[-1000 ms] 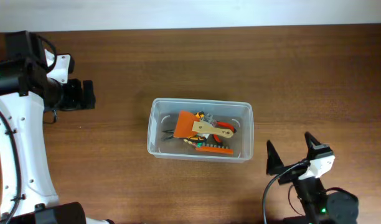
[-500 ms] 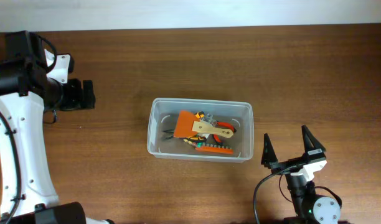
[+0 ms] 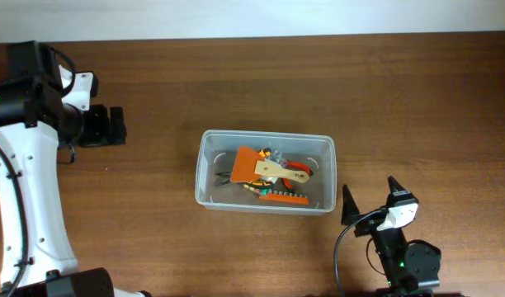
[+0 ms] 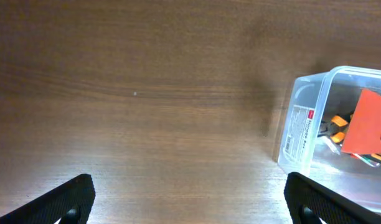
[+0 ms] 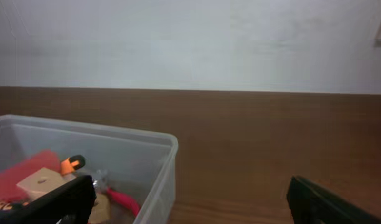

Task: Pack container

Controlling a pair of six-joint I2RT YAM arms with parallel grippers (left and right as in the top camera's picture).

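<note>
You see the container [image 3: 265, 135] in the middle of the table [image 3: 417, 91], long axis left to right — right gripper [image 3: 369, 190] just beside its near right corner, left gripper [image 3: 116, 125] well apart, both spread wide and empty.

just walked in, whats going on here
Two robot arms are on either side of a clear plastic rectangular tub in the middle of the brown wooden table. It already holds several hand tools, including an orange scraper with a wooden handle. Neither arm holds anything: the left pincer and the right pincer are both open, apart from the tub.
</note>
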